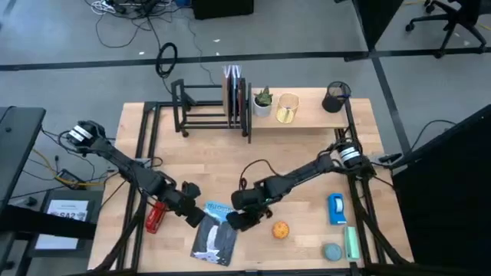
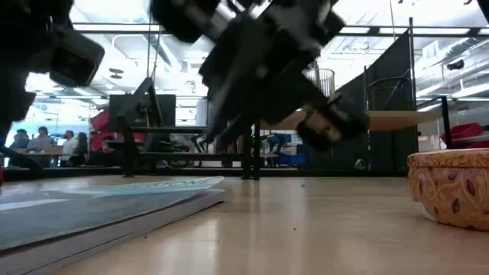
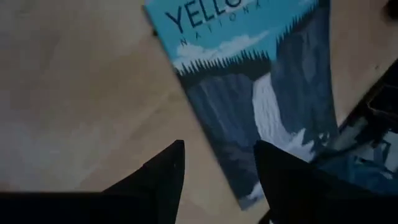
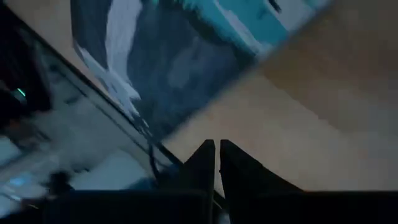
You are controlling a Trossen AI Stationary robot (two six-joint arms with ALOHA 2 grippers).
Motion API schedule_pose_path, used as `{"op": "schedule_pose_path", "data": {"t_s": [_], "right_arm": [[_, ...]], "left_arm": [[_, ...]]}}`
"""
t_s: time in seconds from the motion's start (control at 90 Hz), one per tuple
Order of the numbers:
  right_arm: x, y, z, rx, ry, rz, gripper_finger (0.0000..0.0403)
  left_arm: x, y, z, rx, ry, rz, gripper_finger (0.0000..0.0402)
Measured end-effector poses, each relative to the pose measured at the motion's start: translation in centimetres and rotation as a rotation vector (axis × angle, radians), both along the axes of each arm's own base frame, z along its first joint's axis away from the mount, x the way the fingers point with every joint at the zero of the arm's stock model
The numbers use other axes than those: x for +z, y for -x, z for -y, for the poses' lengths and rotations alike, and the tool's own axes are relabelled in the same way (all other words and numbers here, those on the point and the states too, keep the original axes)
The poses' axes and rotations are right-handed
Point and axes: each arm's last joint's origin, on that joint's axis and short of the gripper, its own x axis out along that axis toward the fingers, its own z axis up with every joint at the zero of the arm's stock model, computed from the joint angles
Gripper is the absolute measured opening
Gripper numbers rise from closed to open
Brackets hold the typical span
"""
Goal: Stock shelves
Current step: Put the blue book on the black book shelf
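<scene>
Book (image 1: 215, 236): flat on table, both arms converging for pickup.
Left gripper (image 3: 217, 171): fingers parted, straddling book's edge.
Right gripper (image 4: 217, 163): fingers pressed together, empty.

rack (image 1: 201, 107): left bays free | plank shelf (image 1: 311, 115): pots crowd | table centre: free

— What sits on the pale wooden surface (image 1: 207, 149)?

— At the far edge, a low black metal-bar rack (image 1: 201, 107) and a pale wooden plank shelf (image 1: 307, 115). Nearer: a blue waterfall-cover book (image 1: 214, 236), a red object (image 1: 155, 217), an orange lidded pot, a blue box (image 1: 336, 208).
</scene>
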Motion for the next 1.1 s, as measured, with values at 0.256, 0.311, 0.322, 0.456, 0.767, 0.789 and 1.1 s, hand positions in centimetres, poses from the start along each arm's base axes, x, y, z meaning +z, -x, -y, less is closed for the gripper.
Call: {"op": "schedule_pose_path", "data": {"t_s": [0.256,0.311,0.322,0.456,0.767,0.789,1.1], "right_arm": [[-3.2,-0.9,-0.3,-0.096,-0.039,-0.048,0.0000],[-3.4,-1.1,-0.2,-0.104,-0.046,-0.043,0.0000],[-3.4,-1.1,-0.2,-0.107,-0.046,-0.043,0.0000],[-3.4,-1.4,0.7,-0.164,-0.020,-0.044,0.0000],[-3.5,-1.8,3.0,-0.153,-0.031,-0.054,0.0000],[-3.5,-1.8,3.1,-0.151,-0.028,-0.051,0.0000],[-3.5,-1.7,3.3,-0.129,-0.011,-0.049,0.0000]], "left_arm": [[-2.8,0.5,-0.3,0.063,0.024,-0.039,0.0173],[-3.2,0.5,-0.3,0.077,0.040,-0.019,0.0173],[-3.3,0.4,-0.3,0.081,0.044,-0.012,0.0173],[-4.6,0.2,-0.1,0.115,0.098,0.022,0.0173],[-5.6,-0.4,0.2,0.164,0.120,0.070,0.0173],[-5.6,-0.4,0.3,0.169,0.119,0.078,0.0173],[-4.9,-1.4,0.2,0.274,0.082,0.263,0.0173]]}}
